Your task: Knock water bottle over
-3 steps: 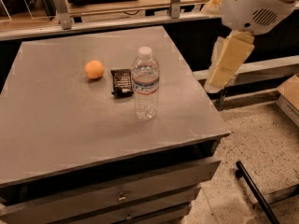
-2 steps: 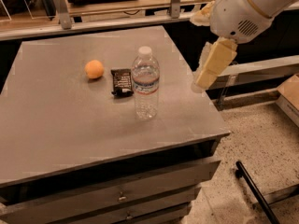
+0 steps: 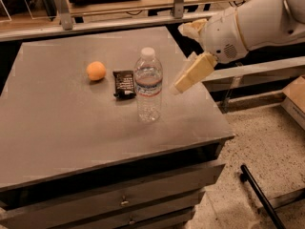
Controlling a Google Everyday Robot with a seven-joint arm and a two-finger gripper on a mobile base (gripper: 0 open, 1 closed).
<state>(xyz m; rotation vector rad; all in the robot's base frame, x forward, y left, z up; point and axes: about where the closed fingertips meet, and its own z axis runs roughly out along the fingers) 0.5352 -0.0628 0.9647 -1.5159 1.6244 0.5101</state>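
The water bottle (image 3: pixel 148 85) stands upright near the middle of the grey table (image 3: pixel 71 128). It is clear ribbed plastic with a white cap and a white-blue-red label band. My gripper (image 3: pixel 183 82) hangs from the white arm at the right. It points down and left, just to the right of the bottle at label height, with a small gap between them.
An orange ball (image 3: pixel 96 71) sits at the bottle's far left. A small black packet (image 3: pixel 124 84) lies just left of and behind the bottle. The table's right edge is below the arm. A black bar (image 3: pixel 259 194) lies on the speckled floor. A shelf rail runs behind the table.
My arm has swung left from beyond the table's right edge and now has the gripper close beside the bottle. The bottle, ball and packet have not moved.
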